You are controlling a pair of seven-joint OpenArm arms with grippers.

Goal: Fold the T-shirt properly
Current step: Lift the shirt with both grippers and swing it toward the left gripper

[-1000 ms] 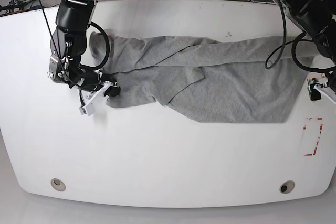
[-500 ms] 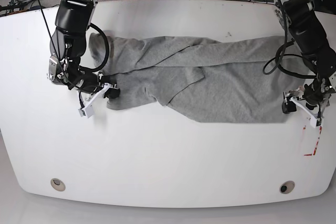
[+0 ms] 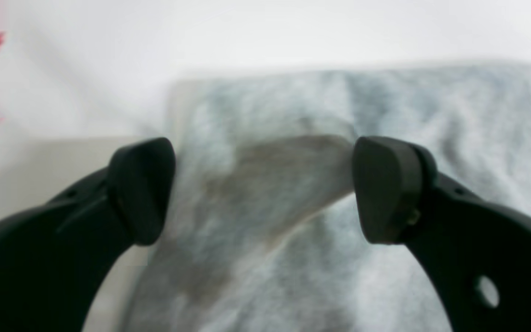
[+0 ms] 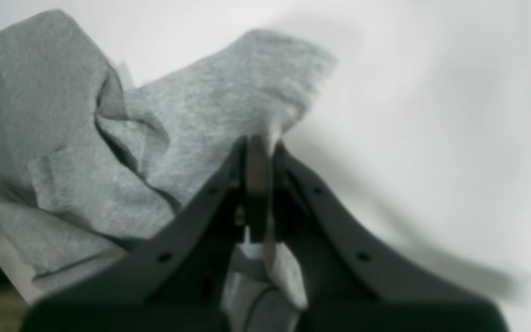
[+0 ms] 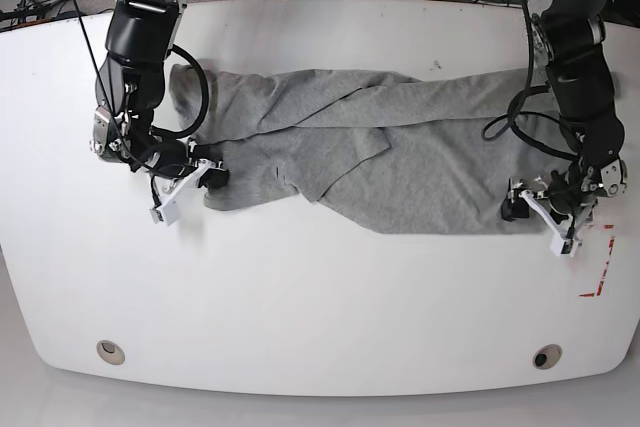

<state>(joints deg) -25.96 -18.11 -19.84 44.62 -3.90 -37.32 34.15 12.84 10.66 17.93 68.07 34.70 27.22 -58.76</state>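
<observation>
Light heather-grey cotton T-shirt (image 5: 400, 152) lies spread and rumpled across the far half of the white oval table (image 5: 300, 317), partly folded over itself. Right gripper (image 5: 205, 175) clenched on the shirt's edge at its own end, cloth pinched between the jaws. Left gripper (image 5: 537, 212) released, jaws wide, straddling the shirt's near corner at the opposite end. Red tape marks (image 5: 597, 262) lie just beside it.

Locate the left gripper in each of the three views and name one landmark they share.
Base: left gripper at right, open at the T-shirt's lower right corner.
Left wrist: left gripper fills the lower frame, open over grey cloth.
Right wrist: not in it; only the right gripper.
Shared landmark: the T-shirt on the white table.
</observation>
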